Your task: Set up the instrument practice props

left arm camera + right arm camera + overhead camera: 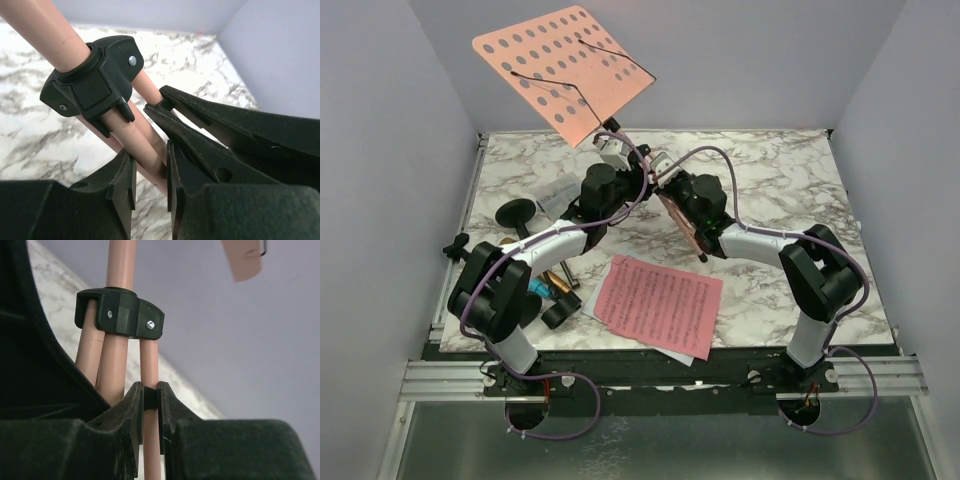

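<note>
Though illegible, pink sheet-music page (658,303)

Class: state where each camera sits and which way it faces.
Top external: above, behind the robot, looking down on the table; left arm and right arm show.
Left wrist: on left arm, facing along left claw at the rack legs.
Right wrist: on right arm, facing roughly level past right claw.
Shared: both wrist views show the black collar.
</note>
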Controlling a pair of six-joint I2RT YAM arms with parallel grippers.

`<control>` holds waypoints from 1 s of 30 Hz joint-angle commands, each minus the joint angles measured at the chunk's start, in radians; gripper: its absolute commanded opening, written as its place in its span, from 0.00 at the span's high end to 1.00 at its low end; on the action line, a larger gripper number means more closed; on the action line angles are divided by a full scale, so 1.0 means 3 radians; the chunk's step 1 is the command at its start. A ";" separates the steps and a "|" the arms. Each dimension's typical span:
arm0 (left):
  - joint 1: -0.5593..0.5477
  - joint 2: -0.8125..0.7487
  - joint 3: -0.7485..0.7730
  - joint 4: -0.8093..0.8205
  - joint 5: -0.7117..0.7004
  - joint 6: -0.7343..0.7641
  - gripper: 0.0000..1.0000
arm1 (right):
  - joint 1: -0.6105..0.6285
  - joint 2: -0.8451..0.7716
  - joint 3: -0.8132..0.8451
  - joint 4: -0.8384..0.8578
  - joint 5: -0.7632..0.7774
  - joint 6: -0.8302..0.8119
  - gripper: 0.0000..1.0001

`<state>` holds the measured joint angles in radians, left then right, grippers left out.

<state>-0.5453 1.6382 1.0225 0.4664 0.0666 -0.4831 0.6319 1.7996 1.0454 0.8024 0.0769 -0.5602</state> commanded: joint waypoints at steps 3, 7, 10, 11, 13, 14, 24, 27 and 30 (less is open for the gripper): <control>-0.0152 -0.0485 0.0138 0.0542 0.0471 0.0278 1.00 | -0.0235 0.0030 0.0113 0.1991 0.0867 -0.1215 0.99; -0.0151 -0.0596 0.0209 0.0441 0.0463 0.0492 1.00 | -0.0240 -0.0001 -0.0074 0.2438 0.0733 -0.1043 1.00; -0.0158 -0.0697 0.0229 0.0310 0.0391 0.0641 1.00 | -0.0236 -0.0011 -0.0151 0.2670 0.0844 -0.0879 1.00; -0.0182 -0.0737 0.0206 0.0303 0.0357 0.0682 1.00 | -0.0237 -0.0020 -0.0182 0.2787 0.0880 -0.0830 1.00; -0.0279 -0.0796 0.0189 0.0246 0.0250 0.0813 1.00 | -0.0243 -0.0057 -0.0220 0.2848 0.0887 -0.0722 1.00; -0.0373 -0.0818 0.0191 0.0215 0.0167 0.0912 1.00 | -0.0244 -0.0077 -0.0239 0.2890 0.0867 -0.0669 1.00; -0.0990 -0.0871 0.0048 0.0112 -0.0319 0.1220 1.00 | -0.0364 -0.0230 -0.0256 0.3252 0.0912 -0.0410 1.00; -0.0997 -0.0841 0.0009 0.0092 -0.0277 0.1148 1.00 | -0.0433 -0.0221 -0.0372 0.3252 0.0924 -0.0241 1.00; -0.1010 -0.0782 -0.0008 0.0092 -0.0278 0.1054 1.00 | -0.0450 -0.0216 -0.0551 0.3257 0.0859 -0.0050 1.00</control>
<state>-0.8028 1.4319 1.0313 0.4767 -0.1249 -0.1558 0.5613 1.7824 0.9138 1.4204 0.1867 -0.6399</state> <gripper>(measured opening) 0.207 0.158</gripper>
